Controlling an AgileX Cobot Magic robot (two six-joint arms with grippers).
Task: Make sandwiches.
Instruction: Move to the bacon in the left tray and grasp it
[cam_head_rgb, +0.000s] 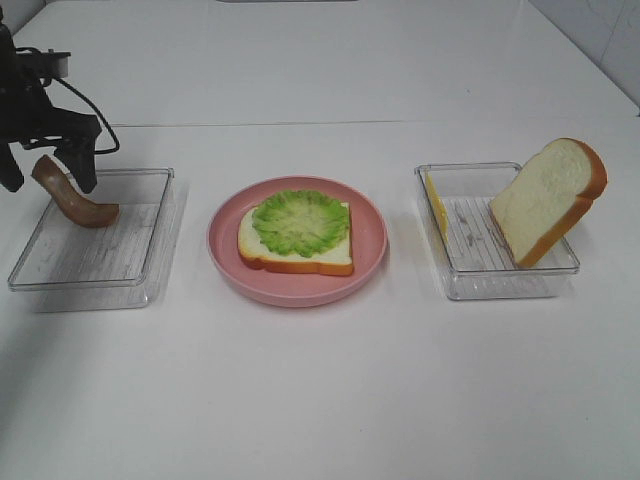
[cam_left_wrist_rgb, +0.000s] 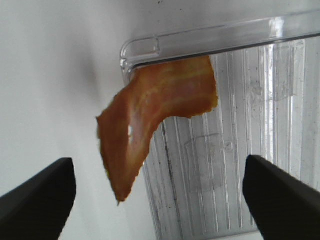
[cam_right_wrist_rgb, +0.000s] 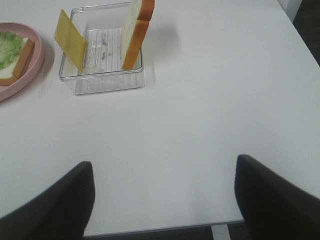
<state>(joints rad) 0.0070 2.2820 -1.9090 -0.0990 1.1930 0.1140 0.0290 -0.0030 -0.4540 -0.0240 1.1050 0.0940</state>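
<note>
Exterior high: at upper left, the left hand (cam_head_rgb: 48, 178) hangs spread over the meat strip (cam_head_rgb: 78, 205), which leans on the left tray (cam_head_rgb: 150, 265). Mid-frame, lettuce-topped bread (cam_head_rgb: 300, 258) lies on the plate (cam_head_rgb: 225, 262).

Left wrist: the left hand (cam_left_wrist_rgb: 159, 165) stands wide apart, clear of the meat strip (cam_left_wrist_rgb: 150, 110).

Right wrist: the right hand (cam_right_wrist_rgb: 164, 162) is spread above the bench (cam_right_wrist_rgb: 200, 100). At upper left, the cheese (cam_right_wrist_rgb: 70, 40) and a bread slice (cam_right_wrist_rgb: 135, 35) stand in the right tray (cam_right_wrist_rgb: 100, 82).

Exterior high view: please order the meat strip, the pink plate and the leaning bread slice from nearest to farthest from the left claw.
1. Meat strip, left tray.
2. Pink plate, middle.
3. Leaning bread slice, right tray.
</note>
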